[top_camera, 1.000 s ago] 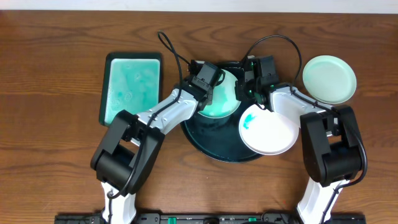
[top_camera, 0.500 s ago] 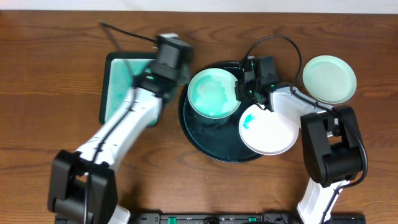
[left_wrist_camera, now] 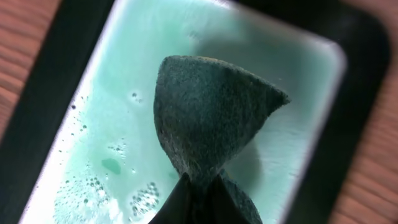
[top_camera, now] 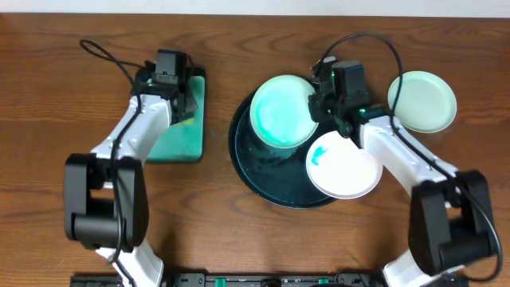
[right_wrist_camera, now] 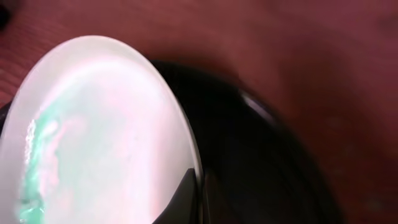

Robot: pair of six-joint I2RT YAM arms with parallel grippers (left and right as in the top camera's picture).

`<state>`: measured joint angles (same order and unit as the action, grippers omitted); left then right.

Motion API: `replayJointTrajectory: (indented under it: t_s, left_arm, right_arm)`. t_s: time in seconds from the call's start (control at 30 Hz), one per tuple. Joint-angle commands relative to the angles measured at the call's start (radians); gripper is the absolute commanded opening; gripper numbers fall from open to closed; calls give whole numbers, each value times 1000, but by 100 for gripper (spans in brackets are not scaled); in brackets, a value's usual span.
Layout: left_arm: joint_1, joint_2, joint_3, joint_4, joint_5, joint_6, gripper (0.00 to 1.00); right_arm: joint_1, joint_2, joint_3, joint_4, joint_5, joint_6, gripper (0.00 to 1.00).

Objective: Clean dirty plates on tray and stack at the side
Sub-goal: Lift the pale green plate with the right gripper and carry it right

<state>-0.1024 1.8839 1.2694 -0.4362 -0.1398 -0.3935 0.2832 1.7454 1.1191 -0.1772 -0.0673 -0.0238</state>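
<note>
We note the right pincer (top_camera: 313, 108) clamped on the rim of the smeared plate (top_camera: 279, 112), which lies just to its left over the round tray (top_camera: 263, 182); the left pincer (top_camera: 180, 105), pinching a sponge (left_wrist_camera: 211, 118), hangs well apart over the rectangular tray (top_camera: 199, 127).

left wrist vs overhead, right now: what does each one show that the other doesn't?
Left wrist only: bubbles in the teal liquid beneath the sponge.
Overhead only: the round tray, the right gripper shut on the rim of a teal-coated plate, a white plate with a small smear overlapping the tray's rim, and a third plate off the tray on the tabletop.
Both: a dark sponge pinched in the shut left gripper, the rectangular tray of teal liquid and the wood tabletop.
</note>
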Motion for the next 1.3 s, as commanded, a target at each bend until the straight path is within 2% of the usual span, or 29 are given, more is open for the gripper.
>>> replayJointTrajectory:
  t_s: [0.0,0.1,0.3,0.4,0.5,0.53,0.67,0.77,1.27]
  left_arm:
    - [39,18,-7,11,-2,-12,7]
    - [55,18,-7,11,-2,-11,7]
    - [61,18,-7,11,-2,-11,8]
    - [61,18,-7,10,-2,-11,16]
    - [61,18,-7,10,-2,-11,17]
    - [61,18,-7,10,-2,-11,24]
    - [61,18,-7,11,-2,-11,49]
    - [61,18,-7,11,-2,-11,56]
    - [61,18,-7,10,-2,-11,58]
  right_arm:
    - [29,-71,-2,-14,138,-110,1]
    - [74,-111,-2,-15,303,-193,1]
    - [224,-162,-2,48,629,-469,1]
    - [303,-163,-2,108,778,-638,1]
    - [368,-163,-1,173,891,-795,1]
    - [387,-163,-2,198,919,-840,1]
    - [443,-163,-2,254,970,-997,1]
    - [475,-163,-2,280,997,-1076,1]
    - [517,-163,-1,306,1014,-1238,1]
